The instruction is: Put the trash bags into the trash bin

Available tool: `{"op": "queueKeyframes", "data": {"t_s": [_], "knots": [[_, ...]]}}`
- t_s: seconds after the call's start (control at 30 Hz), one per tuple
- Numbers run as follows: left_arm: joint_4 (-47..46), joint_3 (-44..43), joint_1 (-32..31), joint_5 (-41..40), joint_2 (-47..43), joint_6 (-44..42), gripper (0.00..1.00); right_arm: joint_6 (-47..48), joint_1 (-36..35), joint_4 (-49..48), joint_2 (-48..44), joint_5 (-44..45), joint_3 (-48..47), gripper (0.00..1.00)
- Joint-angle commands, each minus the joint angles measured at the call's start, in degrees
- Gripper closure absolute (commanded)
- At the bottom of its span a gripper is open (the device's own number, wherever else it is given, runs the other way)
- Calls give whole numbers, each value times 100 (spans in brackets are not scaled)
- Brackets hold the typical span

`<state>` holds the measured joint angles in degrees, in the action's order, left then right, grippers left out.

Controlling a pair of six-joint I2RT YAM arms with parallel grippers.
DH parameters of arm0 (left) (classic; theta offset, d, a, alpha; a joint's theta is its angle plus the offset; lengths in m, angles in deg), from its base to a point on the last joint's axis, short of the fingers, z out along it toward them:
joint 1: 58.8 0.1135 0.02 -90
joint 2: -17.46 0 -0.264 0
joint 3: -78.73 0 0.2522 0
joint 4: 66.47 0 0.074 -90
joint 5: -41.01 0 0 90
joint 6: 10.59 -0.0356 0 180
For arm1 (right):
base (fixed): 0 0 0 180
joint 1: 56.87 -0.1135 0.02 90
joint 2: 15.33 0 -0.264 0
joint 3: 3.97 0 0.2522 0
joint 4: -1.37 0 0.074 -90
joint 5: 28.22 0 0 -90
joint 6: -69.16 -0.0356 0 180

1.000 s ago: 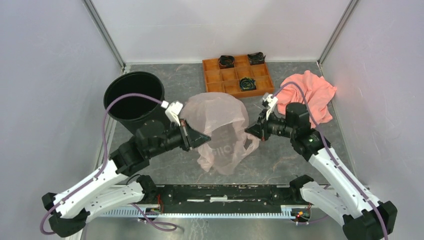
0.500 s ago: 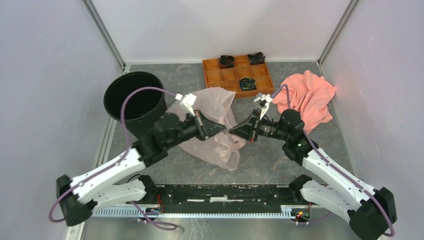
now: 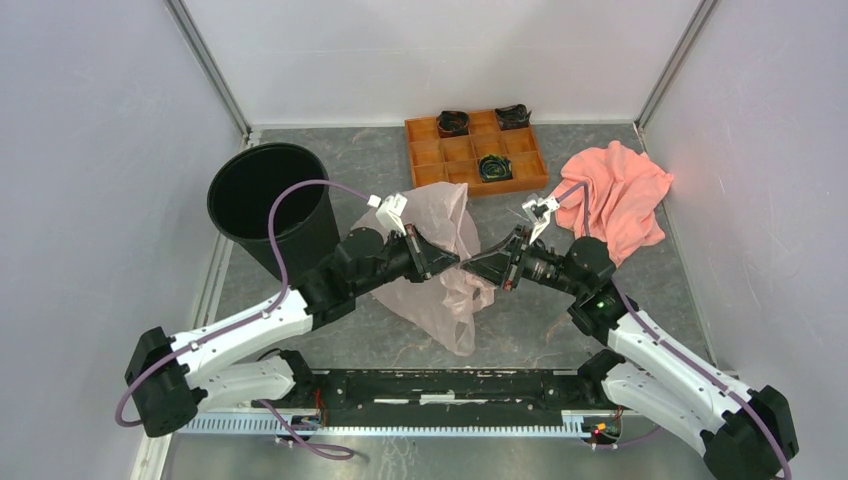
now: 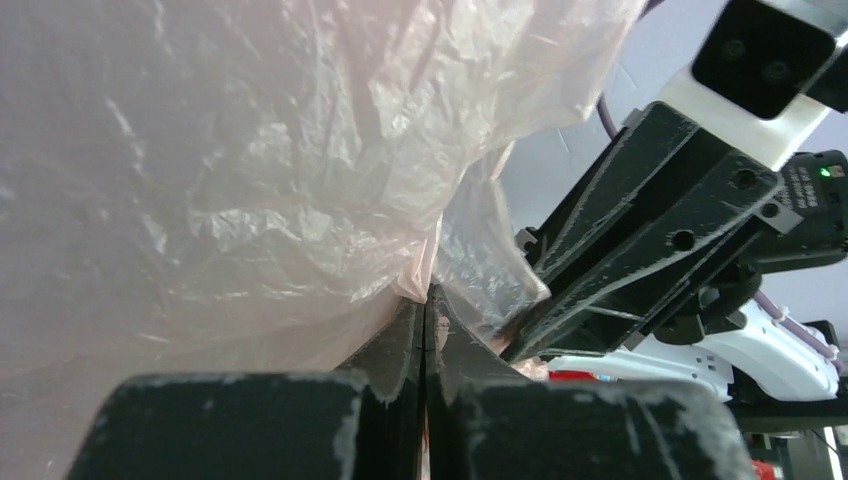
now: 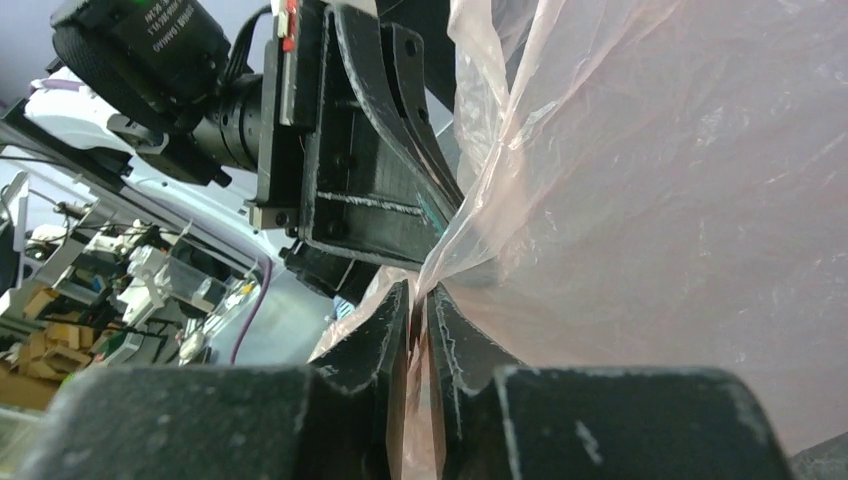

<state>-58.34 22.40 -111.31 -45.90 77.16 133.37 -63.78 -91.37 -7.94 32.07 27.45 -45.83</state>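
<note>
The pale pink translucent trash bag (image 3: 440, 290) hangs bunched between both grippers above the table's middle. My left gripper (image 3: 452, 263) is shut on the bag's edge; its wrist view shows the film (image 4: 250, 190) pinched at the closed tips (image 4: 428, 292). My right gripper (image 3: 470, 268) is shut on the bag just beside it, tips almost touching the left ones; its wrist view shows the film (image 5: 660, 200) clamped between the tips (image 5: 420, 292). The black trash bin (image 3: 268, 205) stands upright at the back left, behind the left arm.
An orange compartment tray (image 3: 428, 153) with black items sits at the back centre. A salmon-pink cloth (image 3: 622, 195) lies at the right. Grey walls close in left, right and back.
Both grippers have moved toward each other, folding the spread bag into a narrower hanging bunch. The left arm has reached further right; the right gripper has moved left.
</note>
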Motion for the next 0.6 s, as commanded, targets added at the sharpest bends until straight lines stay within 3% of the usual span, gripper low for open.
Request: {"op": "queueKeyframes", "data": {"t_s": [0.0, 0.07, 0.3, 0.4, 0.47, 0.57], "knots": [[-642, 143, -4, -154, 230, 392, 98, 23, -72, 147, -143, 395, -49, 79], [-745, 164, -5, -187, 273, 457, 98, 192, -128, 469, -204, 608, -131, 70], [-901, 172, -4, -414, 422, 650, 98, 1541, -525, 1647, -330, 1322, -460, 25], [-961, 152, -28, -447, 548, 718, 98, 2024, -940, 1903, -227, 1648, -601, 15], [-975, 126, -40, -456, 641, 761, 98, 2384, -1445, 2063, -195, 2387, -701, 10], [-975, 69, -56, -474, 728, 779, 98, 2885, -2533, 2670, -69, 4696, -901, 3]]}}
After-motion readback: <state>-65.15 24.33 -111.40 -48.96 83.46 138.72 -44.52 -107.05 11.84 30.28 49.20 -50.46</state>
